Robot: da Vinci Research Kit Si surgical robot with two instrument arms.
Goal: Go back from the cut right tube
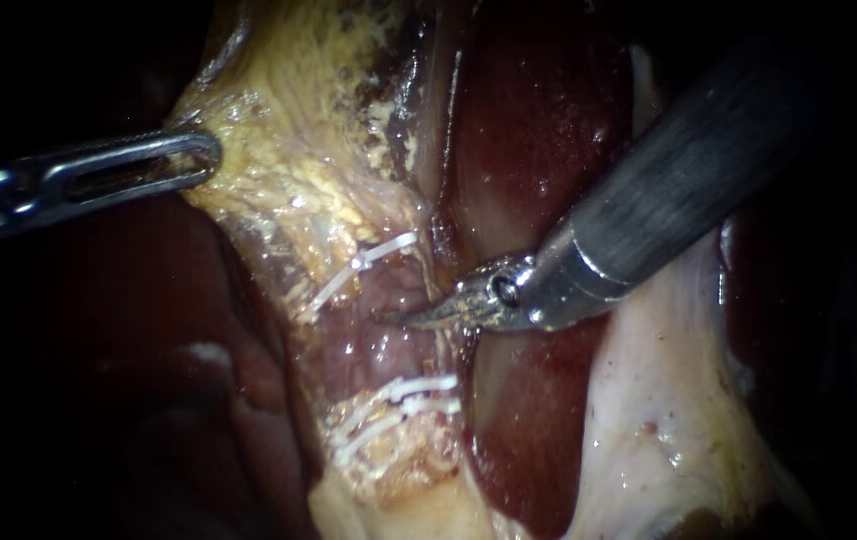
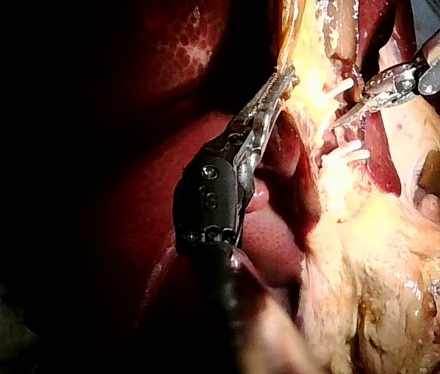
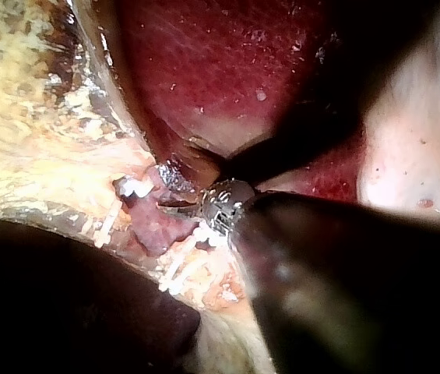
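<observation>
Your right instrument is sitting closest, its hand resting shut, jaws together and gripping nothing. The tip is lying in the gap of the cut tube, between the clips. I'm judging the retreat barely begun. Next you're needing a straight pull-back along the shaft, avoiding both clip sets.
</observation>
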